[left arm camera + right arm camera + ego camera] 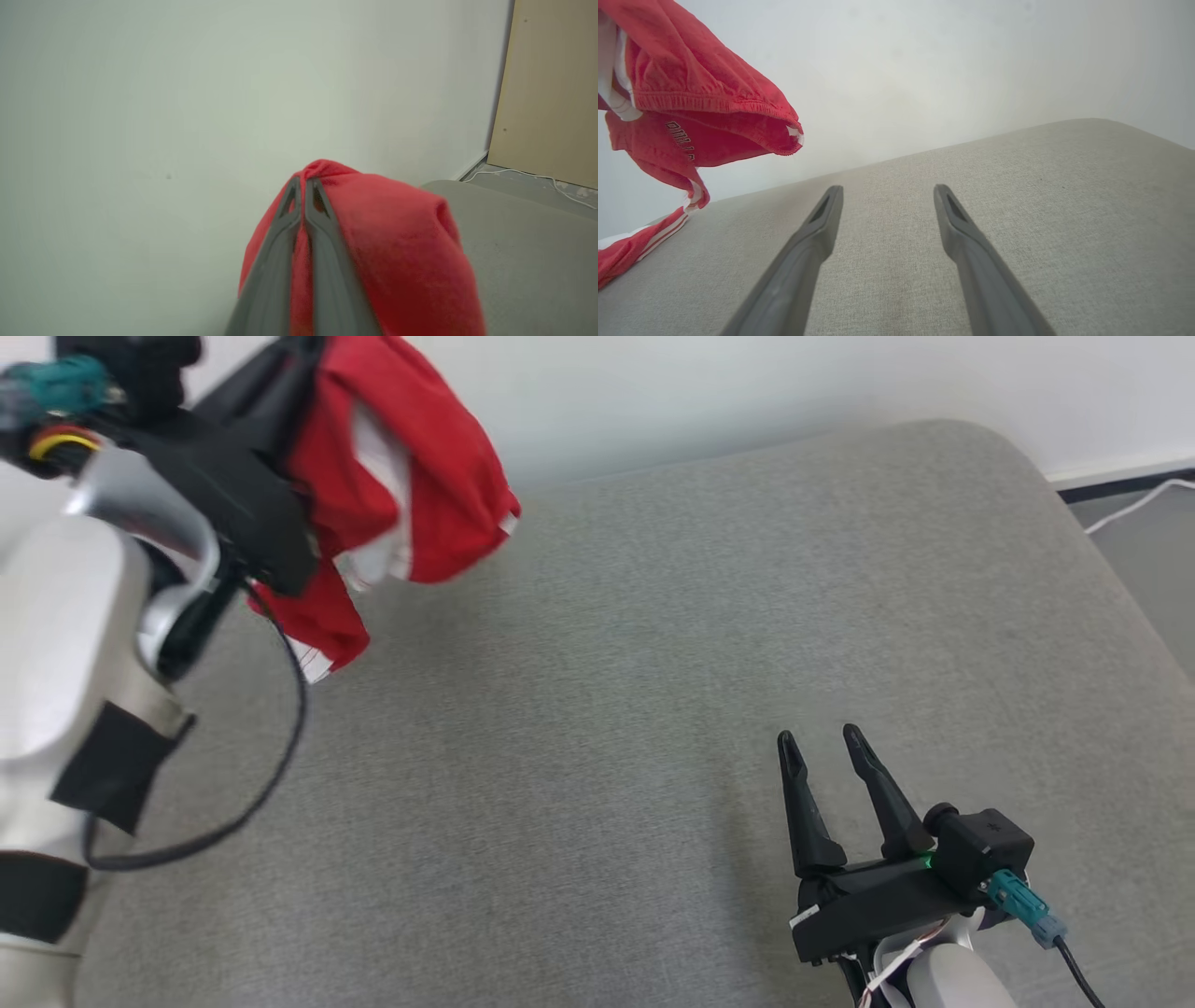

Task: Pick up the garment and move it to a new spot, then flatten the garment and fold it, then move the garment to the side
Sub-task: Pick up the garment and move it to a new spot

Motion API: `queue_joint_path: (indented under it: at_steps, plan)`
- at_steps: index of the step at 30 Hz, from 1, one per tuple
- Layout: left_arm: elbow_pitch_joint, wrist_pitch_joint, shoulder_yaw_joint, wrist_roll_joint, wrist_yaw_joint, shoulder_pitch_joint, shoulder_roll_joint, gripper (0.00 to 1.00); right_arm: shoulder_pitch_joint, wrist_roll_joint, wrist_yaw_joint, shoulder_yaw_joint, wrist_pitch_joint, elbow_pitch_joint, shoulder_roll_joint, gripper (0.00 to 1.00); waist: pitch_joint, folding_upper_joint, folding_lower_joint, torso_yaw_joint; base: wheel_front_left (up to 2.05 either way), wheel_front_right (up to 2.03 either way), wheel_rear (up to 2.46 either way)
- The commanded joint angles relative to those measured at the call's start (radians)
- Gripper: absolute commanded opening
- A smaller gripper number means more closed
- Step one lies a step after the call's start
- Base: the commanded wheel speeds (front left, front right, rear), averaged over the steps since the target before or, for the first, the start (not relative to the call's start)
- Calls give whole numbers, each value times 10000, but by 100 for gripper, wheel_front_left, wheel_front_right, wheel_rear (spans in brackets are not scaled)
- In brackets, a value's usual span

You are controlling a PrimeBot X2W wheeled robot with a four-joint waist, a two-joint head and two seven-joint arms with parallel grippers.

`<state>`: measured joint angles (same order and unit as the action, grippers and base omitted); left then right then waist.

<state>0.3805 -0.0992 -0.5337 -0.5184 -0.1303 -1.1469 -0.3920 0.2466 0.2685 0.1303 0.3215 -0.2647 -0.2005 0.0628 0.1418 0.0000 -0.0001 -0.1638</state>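
We've got the left gripper (303, 183) clamped on the red garment (420, 476), cloth draping down from its tips. Our right gripper (822, 739) gapes empty, the garment well off to its left.

Head view: garment (411, 476) cut off by top edge; left end effector (304, 184) fingertips lost behind the cloth there. Left wrist view: cloth blurred, runs off bottom edge. Right wrist view: garment cut by left edge; dark lettering (679, 137) partly folded under, unreadable
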Motion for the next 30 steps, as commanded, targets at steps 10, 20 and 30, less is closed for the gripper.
queue_joint_path:
  at_steps: [10,20,30]
  plan:
    - [-1540,-189,-376,-809,297,1185,1034,0,-67,-93,8,-135,-27,80,-87,100,253,0,1,-685,0,0,0]
    - [-1398,306,-80,-1577,783,3063,1067,0,16,-181,8,-206,-27,-3,-99,100,319,0,1,-676,0,0,0]
    - [1460,1563,198,-1478,509,3650,462,0,223,-185,8,-97,-27,-93,35,100,399,0,1,-626,0,0,0]
